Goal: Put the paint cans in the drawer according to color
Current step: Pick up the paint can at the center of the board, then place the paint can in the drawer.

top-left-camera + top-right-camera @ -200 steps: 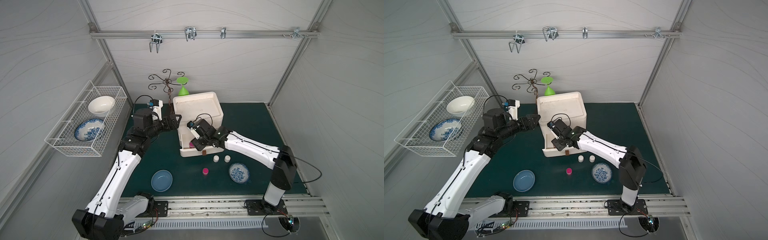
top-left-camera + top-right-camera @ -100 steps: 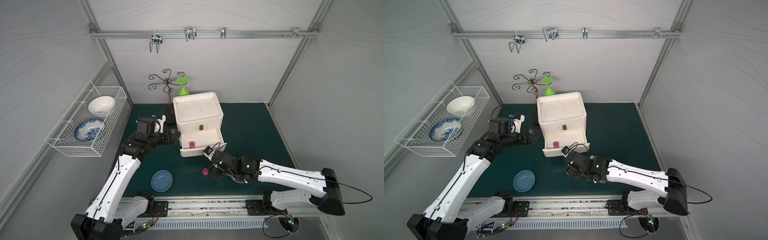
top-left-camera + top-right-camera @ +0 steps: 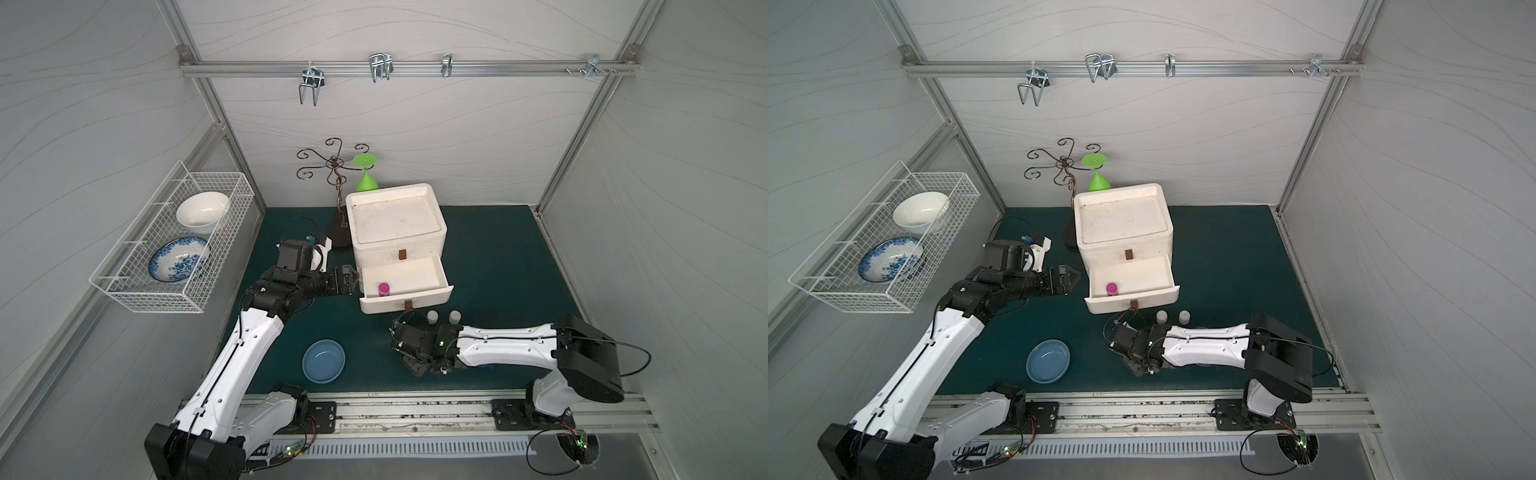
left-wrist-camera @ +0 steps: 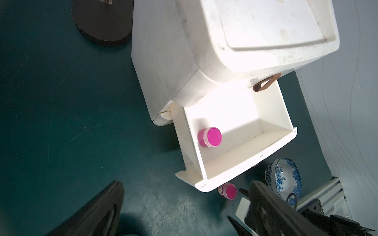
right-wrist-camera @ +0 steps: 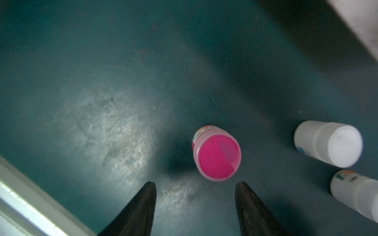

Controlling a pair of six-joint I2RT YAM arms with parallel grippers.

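R gripper (image 5: 195,186): jaws spread partway, empty, tips just short of the magenta can (image 5: 216,155) standing on the mat (image 5: 102,81) (white cans (image 5: 329,143) nearby). L gripper (image 3: 348,279): jaws wide apart, holding nothing, beside the open drawer (image 4: 251,158) w/ the other magenta can (image 4: 210,137) inside.

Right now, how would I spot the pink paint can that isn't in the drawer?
Find the white drawer chest on the dark green mat, its bottom drawer pulled open. Just in front of that drawer, below the right arm's open fingers, stands the magenta paint can. Its neighbours are two white paint cans; the other magenta can sits inside the drawer.
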